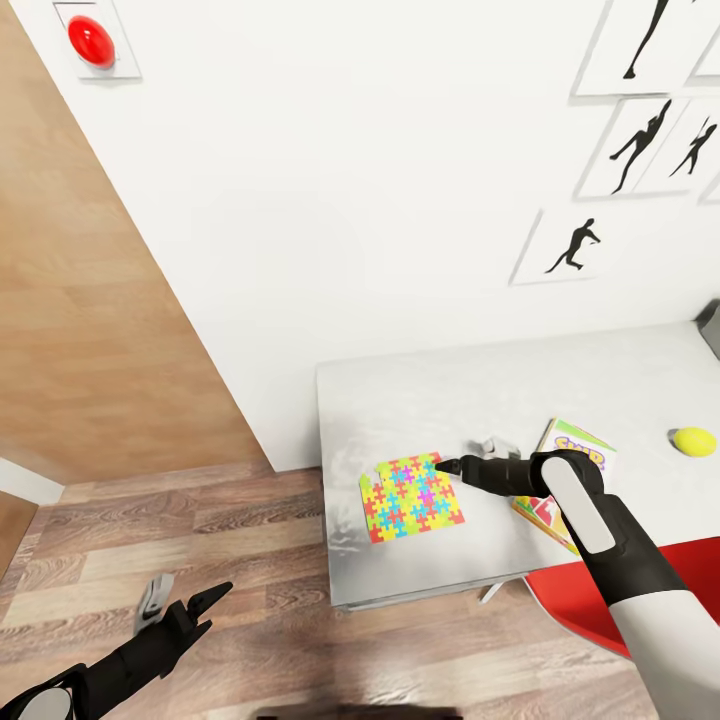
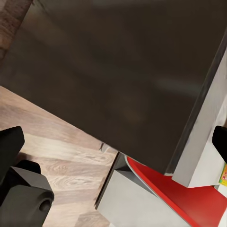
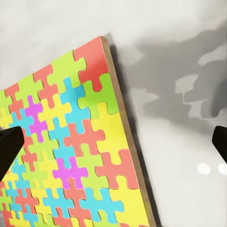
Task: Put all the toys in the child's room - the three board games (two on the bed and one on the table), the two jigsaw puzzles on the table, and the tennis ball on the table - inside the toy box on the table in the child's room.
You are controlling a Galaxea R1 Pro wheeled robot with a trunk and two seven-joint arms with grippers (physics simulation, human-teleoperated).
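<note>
Head view: the right gripper [image 1: 447, 466] reached over the table [image 1: 420, 400], its dark fingertips at the near edge of a jigsaw puzzle [image 1: 412, 497] lying flat just beyond them. Behind its wrist lay the "SKIP-BO" board game [image 1: 575, 445], with the tennis ball [image 1: 694, 441] farther out on that side. The left gripper [image 1: 190, 610] hung low over the wood floor [image 1: 200, 520], fingers parted and empty.

Left wrist view: spread fingertips [image 2: 10, 146] framed the table's dark underside [image 2: 118, 71] and a red seat [image 2: 189, 201].

Right wrist view: the puzzle [image 3: 71, 151] sat between wide-apart fingertips [image 3: 9, 149] (nothing gripped), on the grey tabletop.
</note>
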